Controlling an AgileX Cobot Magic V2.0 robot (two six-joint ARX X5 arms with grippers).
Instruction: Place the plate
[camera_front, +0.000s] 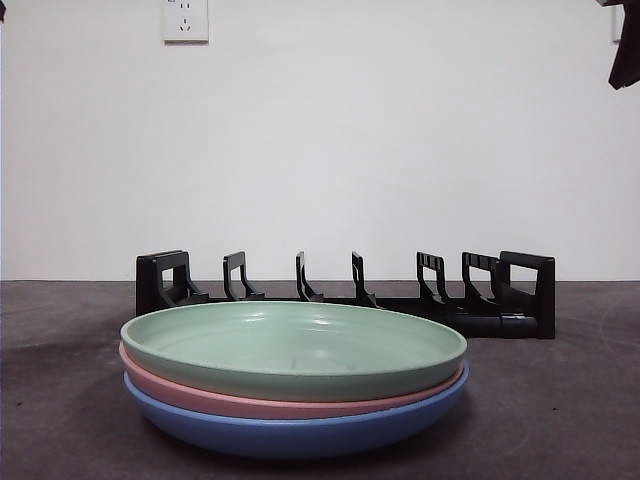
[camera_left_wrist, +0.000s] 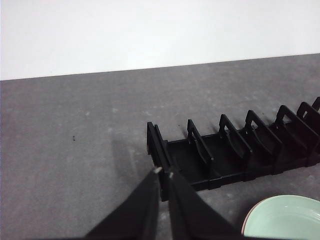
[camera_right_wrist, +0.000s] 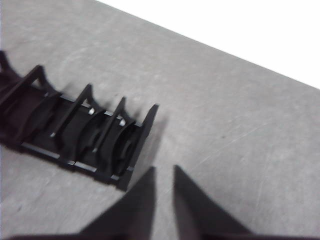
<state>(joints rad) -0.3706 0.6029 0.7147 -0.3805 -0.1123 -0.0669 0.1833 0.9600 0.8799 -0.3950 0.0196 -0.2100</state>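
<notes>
Three plates lie stacked near the table's front: a green plate (camera_front: 295, 345) on top, a pink plate (camera_front: 200, 398) under it and a blue plate (camera_front: 290, 432) at the bottom. Behind them stands a black slotted plate rack (camera_front: 500, 300) with nothing in its slots. My left gripper (camera_left_wrist: 164, 171) hovers shut above one end of the rack (camera_left_wrist: 220, 160), with the green plate's rim (camera_left_wrist: 285, 220) just showing nearby. Above the rack's other end (camera_right_wrist: 80, 135) hangs my right gripper (camera_right_wrist: 164, 167), its jaws close together and holding nothing.
A white wall with a power socket (camera_front: 186, 20) stands behind the dark grey table (camera_front: 60, 330). A black arm tip (camera_front: 625, 45) shows at the top right corner of the front view.
</notes>
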